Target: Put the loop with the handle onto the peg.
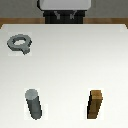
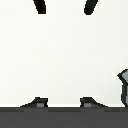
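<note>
Bright, even, flat light over white worktop (image 1: pixel 65 60); no glare, almost no cast shadows. Both renders low-resolution, soft, pixelated edges. Upright dark grey cylindrical peg (image 1: pixel 34 104) lighter on top.

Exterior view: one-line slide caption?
Grey loop with the handle, upright peg and brown block apart on white table.

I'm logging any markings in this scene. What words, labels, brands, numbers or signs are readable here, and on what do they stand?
None: no text, number or sign shows in either view.
The loop, peg, brown block and table are all plain.
The robot base at the table's far edge shows no legible marking either.
</note>
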Controlling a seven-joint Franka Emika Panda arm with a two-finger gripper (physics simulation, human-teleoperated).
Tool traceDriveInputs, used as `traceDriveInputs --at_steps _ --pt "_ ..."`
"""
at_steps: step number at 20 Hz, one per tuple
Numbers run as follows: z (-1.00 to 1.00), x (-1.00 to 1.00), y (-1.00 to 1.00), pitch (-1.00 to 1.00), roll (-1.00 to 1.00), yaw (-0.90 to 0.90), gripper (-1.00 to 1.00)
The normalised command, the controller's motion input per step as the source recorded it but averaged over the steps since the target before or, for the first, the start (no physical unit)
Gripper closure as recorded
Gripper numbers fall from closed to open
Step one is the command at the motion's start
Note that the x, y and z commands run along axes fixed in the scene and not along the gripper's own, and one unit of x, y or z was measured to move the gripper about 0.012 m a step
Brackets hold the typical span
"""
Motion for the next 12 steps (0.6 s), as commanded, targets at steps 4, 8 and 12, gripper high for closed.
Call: traceDriveInputs --at_steps 4,8,12 --pt "0.0 0.0 0.0 0.0 0.0 0.0 -1.0" --pt "0.0 0.0 -0.25 0.0 0.0 0.0 -1.0" --pt "0.0 0.0 -1.0 0.0 0.0 0.0 -1.0"
